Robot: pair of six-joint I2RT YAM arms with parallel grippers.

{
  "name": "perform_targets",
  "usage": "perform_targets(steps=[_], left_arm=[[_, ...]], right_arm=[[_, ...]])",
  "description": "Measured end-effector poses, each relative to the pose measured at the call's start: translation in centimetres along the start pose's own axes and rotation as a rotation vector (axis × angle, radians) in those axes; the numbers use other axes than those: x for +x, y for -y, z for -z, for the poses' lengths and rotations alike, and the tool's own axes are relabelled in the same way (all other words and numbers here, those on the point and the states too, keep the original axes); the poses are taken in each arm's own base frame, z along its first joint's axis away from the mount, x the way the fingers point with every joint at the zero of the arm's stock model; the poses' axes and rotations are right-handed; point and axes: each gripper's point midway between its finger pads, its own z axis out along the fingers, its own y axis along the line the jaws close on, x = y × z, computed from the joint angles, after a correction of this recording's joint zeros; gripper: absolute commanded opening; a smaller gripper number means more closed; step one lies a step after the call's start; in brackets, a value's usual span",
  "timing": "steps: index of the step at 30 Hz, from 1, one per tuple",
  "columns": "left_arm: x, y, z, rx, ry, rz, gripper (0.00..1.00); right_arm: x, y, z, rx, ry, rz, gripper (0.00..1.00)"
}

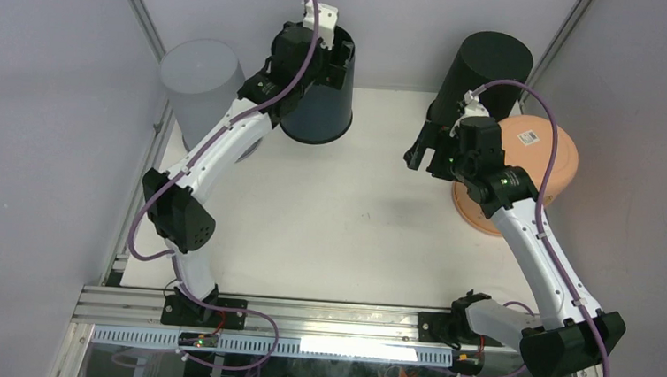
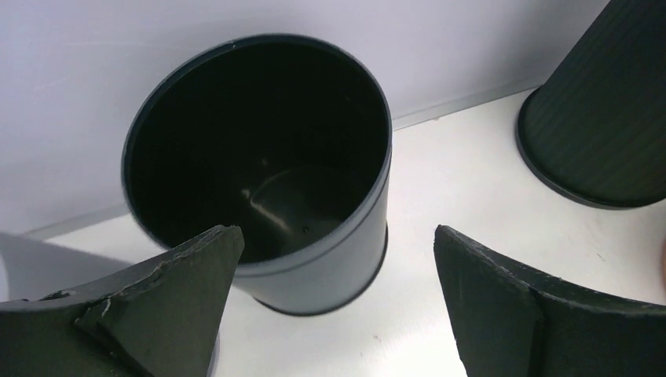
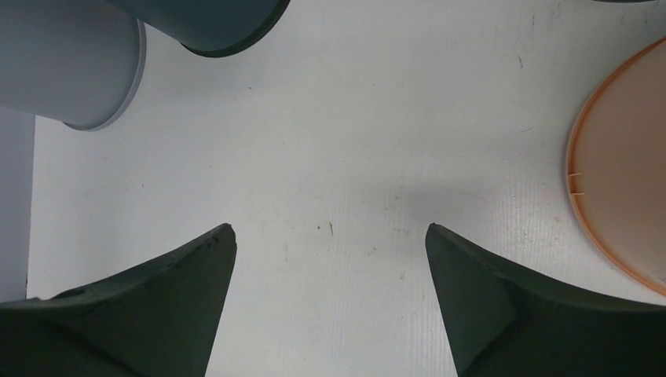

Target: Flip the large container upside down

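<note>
The large container (image 1: 322,108) is a dark grey tub at the back of the table, standing upright with its mouth up; its empty inside (image 2: 259,149) fills the left wrist view. My left gripper (image 1: 315,52) hovers above its mouth, open (image 2: 338,232), with nothing between the fingers. The left fingertip (image 2: 212,259) overlaps the near rim in that view, and contact cannot be judged. My right gripper (image 1: 421,150) hangs open (image 3: 330,228) over bare table right of centre, apart from every container.
A light grey container (image 1: 198,77) stands upside down at the back left (image 3: 71,63). A black ribbed container (image 1: 489,71) is upside down at the back right (image 2: 605,110). An orange tub (image 1: 536,158) with a label sits bottom-up at the right (image 3: 620,173). Walls enclose the table.
</note>
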Motion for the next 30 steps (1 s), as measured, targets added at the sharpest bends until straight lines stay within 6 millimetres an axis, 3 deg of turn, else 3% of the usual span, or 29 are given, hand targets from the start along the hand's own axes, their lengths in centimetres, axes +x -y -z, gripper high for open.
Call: perform_targets(steps=[4,11,14,24,30], left_arm=[[1.5,0.9,-3.0,0.019,0.007,-0.076,0.99],[7.9,2.6,-7.9,0.068,-0.115,-0.167,0.99],[7.5,2.9,-8.1,0.084,-0.113,-0.157,0.94],[6.9,3.3,-7.7,0.12,-0.124,-0.125,0.51],[6.1,3.5,-7.4,0.144,-0.115,-0.108,0.34]], right_arm=[[0.0,0.0,0.1,-0.001,0.003,0.001,0.94],[0.2,0.3,0.8,0.005,0.013,0.004,0.94],[0.1,0.4,0.9,0.009,0.018,0.006,0.94],[0.2,0.5,0.7,0.011,0.014,0.006,0.95],[0.1,0.5,0.6,0.012,0.014,0.006,0.95]])
